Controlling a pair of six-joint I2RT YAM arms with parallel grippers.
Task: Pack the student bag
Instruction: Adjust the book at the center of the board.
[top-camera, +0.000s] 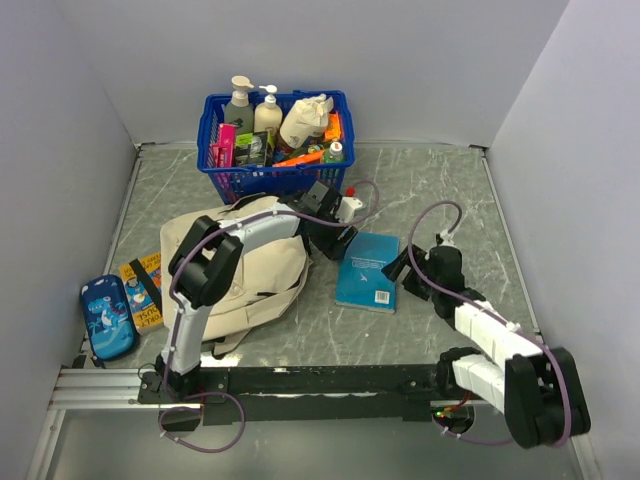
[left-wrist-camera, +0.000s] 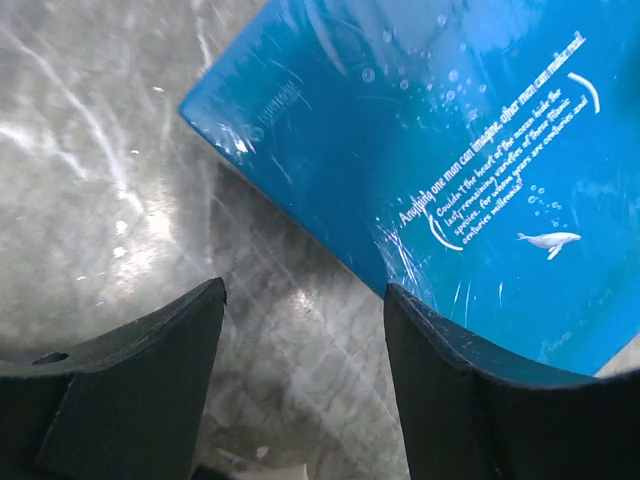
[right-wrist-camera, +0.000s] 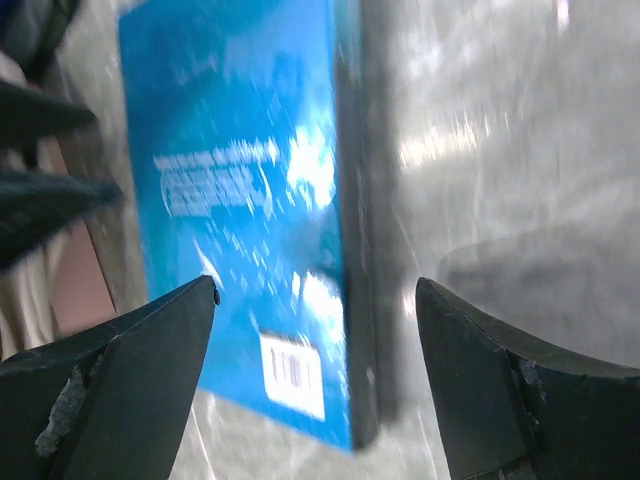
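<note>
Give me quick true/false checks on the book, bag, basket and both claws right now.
1. The flat blue paperback book lies on the grey marbled table, outside the beige fabric backpack. True.
2. The left claw is shut on the book. False: it is open, gripping nothing.
3. The right claw is open. True.
4. The blue plastic basket is empty. False: it holds bottles and other items.
5. The blue shark-print pencil case is inside the backpack. False: it lies on the table, apart from it.

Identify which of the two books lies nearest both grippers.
The blue book, right of the beige bag; the yellow book lies far left, beside the shark-print pencil case.
</note>
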